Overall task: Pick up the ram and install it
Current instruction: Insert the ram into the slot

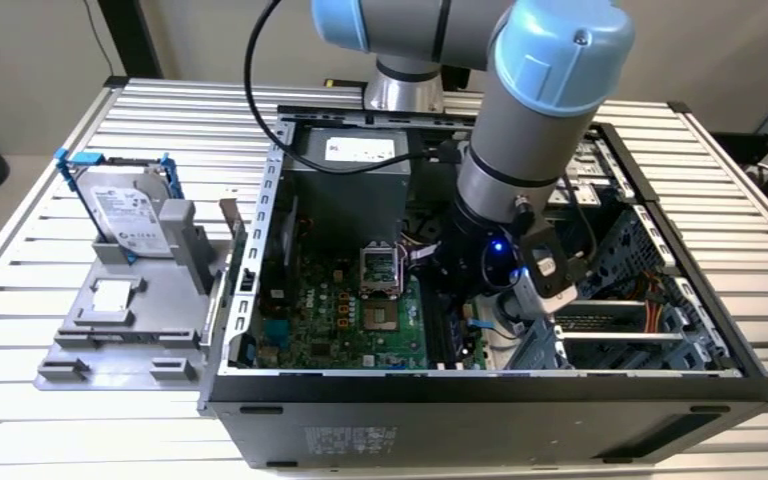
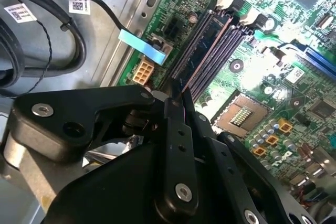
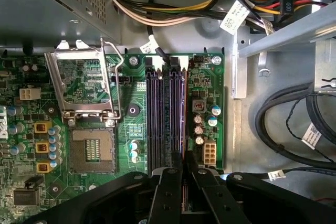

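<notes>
I have the black two-fingered gripper (image 3: 184, 174) down inside the open black computer case (image 1: 491, 385), low in the middle of the first wrist view, right over the long black memory slots (image 3: 167, 114) on the green motherboard (image 3: 131, 129). Its fingers (image 2: 176, 129) are pinched on the thin dark ram stick (image 3: 183, 163), seen edge-on, its lower edge at the slots. At the exterior view's left, a silver-labelled hard drive in a blue-handled frame (image 1: 124, 210) stands on a grey fixture (image 1: 124, 330).
</notes>
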### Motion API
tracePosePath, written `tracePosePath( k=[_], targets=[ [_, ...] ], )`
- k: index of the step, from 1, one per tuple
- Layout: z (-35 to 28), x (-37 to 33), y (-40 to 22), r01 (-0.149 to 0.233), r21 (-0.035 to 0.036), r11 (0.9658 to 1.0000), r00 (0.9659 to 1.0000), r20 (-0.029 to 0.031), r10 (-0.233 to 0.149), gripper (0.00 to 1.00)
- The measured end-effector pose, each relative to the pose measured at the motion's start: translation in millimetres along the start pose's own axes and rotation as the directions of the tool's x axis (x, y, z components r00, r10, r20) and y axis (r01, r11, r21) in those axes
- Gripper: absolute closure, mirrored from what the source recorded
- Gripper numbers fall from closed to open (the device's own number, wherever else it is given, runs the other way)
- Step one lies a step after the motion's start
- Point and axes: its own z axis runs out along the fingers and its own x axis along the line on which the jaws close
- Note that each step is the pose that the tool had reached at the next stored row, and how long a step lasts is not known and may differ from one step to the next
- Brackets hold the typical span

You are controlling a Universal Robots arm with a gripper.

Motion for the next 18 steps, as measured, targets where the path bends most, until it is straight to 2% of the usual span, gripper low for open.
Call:
tracePosePath(
  k=[5,11,12,15,18],
  targets=[
    [3.1,-0.4,0.0,0.0,0.0,1.0,1.0,-0.0002,0.0,1.0],
    [3.1,-0.4,0.0,0.0,0.0002,1.0,1.0,-0.0022,0.0,1.0],
    [3.2,-0.4,0.1,0.0,-0.0005,1.0,1.0,-0.0027,0.0,0.0],
    [2.1,-0.4,0.1,-0.003,0.0006,1.0,1.0,-0.003,0.003,0.0],
    [-10.1,0.0,0.0,-0.013,0.0001,0.9999,0.9999,-0.0036,0.013,0.0]
  ],
)
